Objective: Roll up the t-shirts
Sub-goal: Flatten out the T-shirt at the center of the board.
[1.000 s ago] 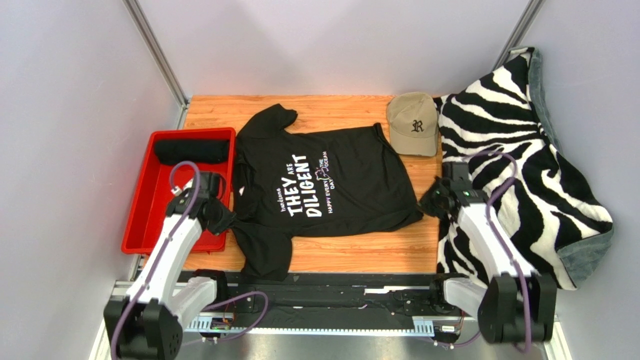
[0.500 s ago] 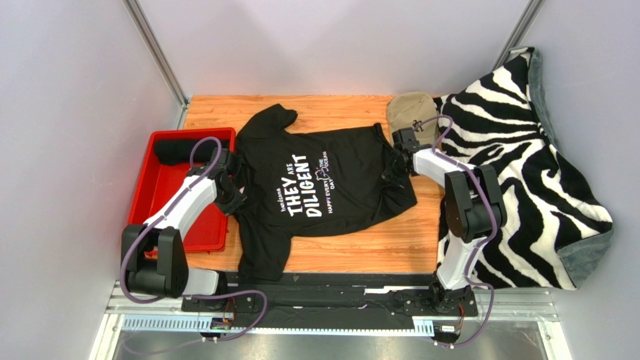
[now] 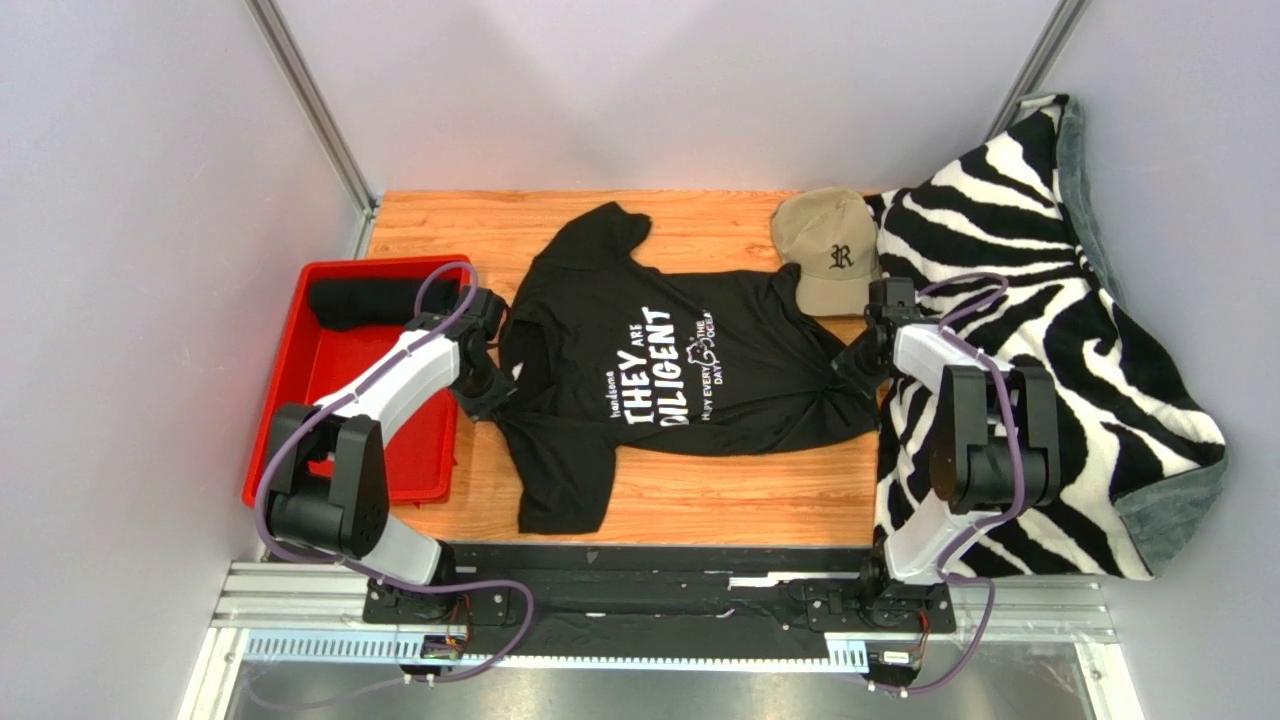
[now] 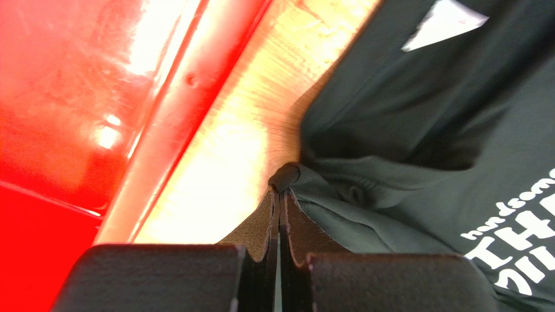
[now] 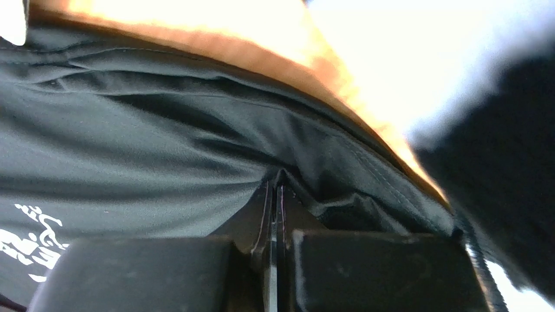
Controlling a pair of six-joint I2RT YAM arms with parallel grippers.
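A black t-shirt with white lettering (image 3: 676, 375) lies spread across the wooden table, collar end to the left, hem to the right. My left gripper (image 3: 493, 383) is shut on a pinch of the shirt's left edge (image 4: 290, 179), next to the red bin. My right gripper (image 3: 860, 360) is shut on a pinch of the shirt's right hem (image 5: 280, 175), by the blanket's edge. The cloth is stretched between the two. A second black t-shirt, rolled (image 3: 368, 303), lies at the far end of the red bin.
The red bin (image 3: 293, 435) stands left of the shirt; its rim shows in the left wrist view (image 4: 189, 97). A tan cap (image 3: 830, 248) sits at the back right, close to my right gripper. A zebra-striped blanket (image 3: 1052, 330) covers the right side.
Both grippers have moved right with the shirt pinched in them. The shirt has shifted right and back and is pulled tighter. My right gripper now sits at the blanket's edge.
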